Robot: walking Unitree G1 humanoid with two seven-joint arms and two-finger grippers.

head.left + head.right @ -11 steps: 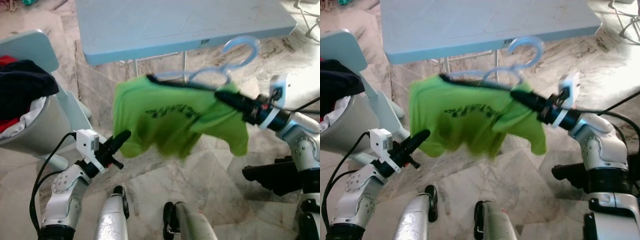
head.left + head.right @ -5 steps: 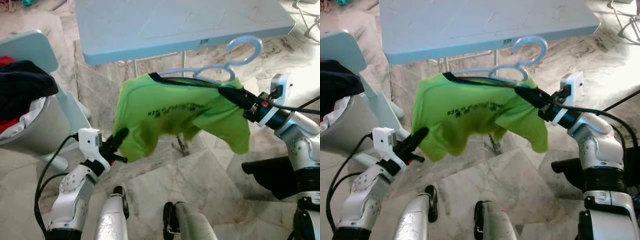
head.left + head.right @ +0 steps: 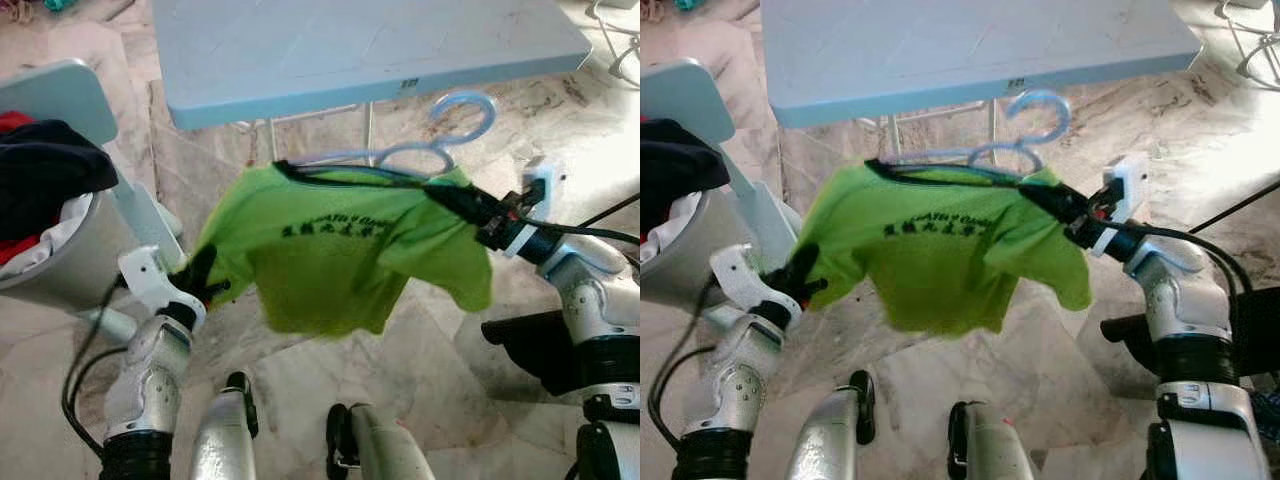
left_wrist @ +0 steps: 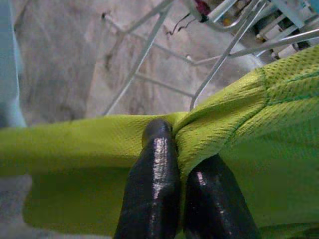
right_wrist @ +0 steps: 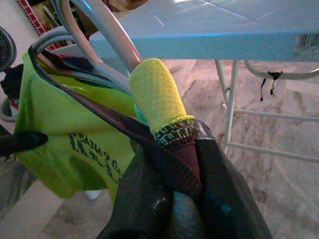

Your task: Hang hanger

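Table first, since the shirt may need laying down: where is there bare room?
The blue table top is bare across its visible surface. Marble floor lies open beneath the green shirt. Crowded: the laundry basket at left, heaped with clothes.

Soft cloth, shiny plastic and hard stone

The green shirt point(image 3: 340, 260) is mesh cloth with tiny holes, and its dark collar is ribbed. The pale blue hanger point(image 3: 440, 130) looks like smooth plastic. The left gripper point(image 4: 174, 164) has glossy black fingers point(image 4: 154, 189). The table point(image 3: 360, 50) top is matt, and the floor point(image 3: 420, 360) is smooth stone.
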